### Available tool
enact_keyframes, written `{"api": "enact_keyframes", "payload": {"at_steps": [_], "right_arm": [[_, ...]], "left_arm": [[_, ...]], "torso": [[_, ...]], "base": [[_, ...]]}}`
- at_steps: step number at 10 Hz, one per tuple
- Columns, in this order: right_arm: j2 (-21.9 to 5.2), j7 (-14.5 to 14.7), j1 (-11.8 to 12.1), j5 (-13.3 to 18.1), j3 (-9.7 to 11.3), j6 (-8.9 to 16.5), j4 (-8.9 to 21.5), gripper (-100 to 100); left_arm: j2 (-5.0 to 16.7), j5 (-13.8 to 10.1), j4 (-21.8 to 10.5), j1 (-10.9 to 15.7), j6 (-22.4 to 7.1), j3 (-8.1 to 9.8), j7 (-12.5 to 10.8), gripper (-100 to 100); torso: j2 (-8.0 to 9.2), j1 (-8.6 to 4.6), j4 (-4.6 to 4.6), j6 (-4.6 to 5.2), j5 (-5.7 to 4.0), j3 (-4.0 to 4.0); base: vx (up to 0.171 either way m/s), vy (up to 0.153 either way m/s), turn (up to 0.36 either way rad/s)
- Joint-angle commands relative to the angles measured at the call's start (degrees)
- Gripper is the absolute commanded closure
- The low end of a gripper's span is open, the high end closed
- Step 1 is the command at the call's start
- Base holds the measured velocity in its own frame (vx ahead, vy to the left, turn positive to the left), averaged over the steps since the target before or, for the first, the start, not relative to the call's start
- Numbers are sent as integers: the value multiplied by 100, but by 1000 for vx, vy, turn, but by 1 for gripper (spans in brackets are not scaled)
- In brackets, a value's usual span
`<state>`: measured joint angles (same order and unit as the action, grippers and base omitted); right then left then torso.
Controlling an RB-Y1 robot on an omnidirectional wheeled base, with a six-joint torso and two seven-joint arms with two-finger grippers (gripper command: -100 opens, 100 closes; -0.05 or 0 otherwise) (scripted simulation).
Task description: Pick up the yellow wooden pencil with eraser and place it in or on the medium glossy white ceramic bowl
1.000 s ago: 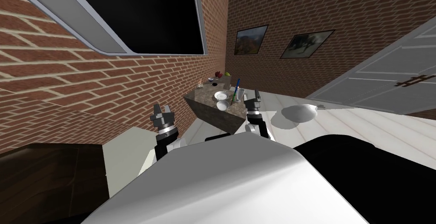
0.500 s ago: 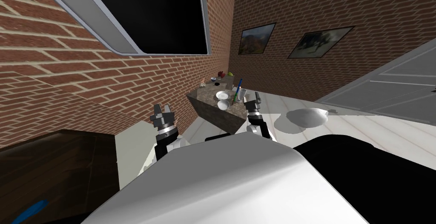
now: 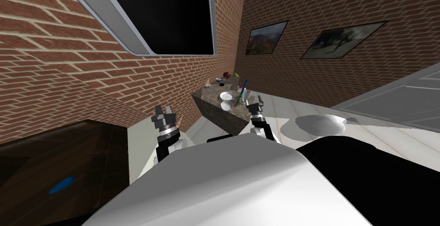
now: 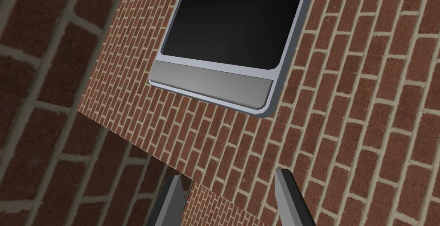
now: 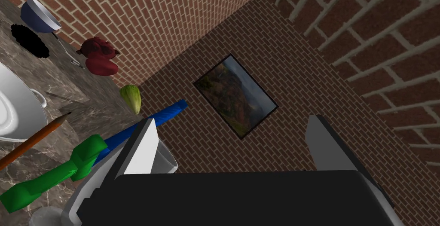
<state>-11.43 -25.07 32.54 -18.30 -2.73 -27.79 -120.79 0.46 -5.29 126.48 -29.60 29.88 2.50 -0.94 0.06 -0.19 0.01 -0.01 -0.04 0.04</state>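
Note:
A small stone-topped table [image 3: 215,107] stands ahead by the brick wall. On it are a white bowl [image 3: 226,105] near the front edge and a white plate [image 3: 226,95] behind it. In the right wrist view an orange-yellow pencil [image 5: 34,139] with a dark tip lies on the stone top beside a white dish [image 5: 17,107]. My right gripper [image 5: 234,148] is open and hangs at the table's right edge [image 3: 258,103], apart from the pencil. My left gripper [image 3: 163,112] is raised left of the table, fingers open [image 4: 230,197].
The table also holds a blue stick [image 5: 142,126], a green piece [image 5: 56,176], a clear cup [image 3: 248,94], a blue bowl [image 5: 38,15], a black disc [image 5: 28,41] and red and green items. Dark wooden furniture [image 3: 56,163] stands at left, a white round object [image 3: 322,124] at right.
The whole head view has swung, so I have turned. The dark furniture at left takes up more of the view and a blue patch shows on it. The left gripper keeps its pose; the right one has sunk slightly in the view.

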Motion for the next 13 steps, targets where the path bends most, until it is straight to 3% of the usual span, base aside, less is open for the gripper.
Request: {"api": "enact_keyframes", "payload": {"at_steps": [1,5,6,12,13], "right_arm": [[-35,-271,25,-62,-8,16,43,-100],[-187,-924,124,-300,-43,60,256,-100],[-187,-971,124,-300,-43,60,256,-100],[-427,-2028,272,-620,-88,121,581,-100],[-427,-2086,272,-620,-88,121,581,-100]], "left_arm": [[0,0,0,0,0,0,0,0],[0,0,0,0,0,0,0,0],[0,0,0,-1,0,1,0,0],[0,0,0,0,0,0,0,0],[0,0,0,-1,0,1,0,0]], "torso": [[0,0,0,0,0,0],[2,0,1,0,0,1],[-1,2,0,5,0,0],[-2,-1,0,1,0,-1],[-4,1,0,4,0,-2]], "base": [[-24,-40,96],[-30,-39,154],[-5,-14,-45],[-24,-37,162],[-8,-16,-18]]}}
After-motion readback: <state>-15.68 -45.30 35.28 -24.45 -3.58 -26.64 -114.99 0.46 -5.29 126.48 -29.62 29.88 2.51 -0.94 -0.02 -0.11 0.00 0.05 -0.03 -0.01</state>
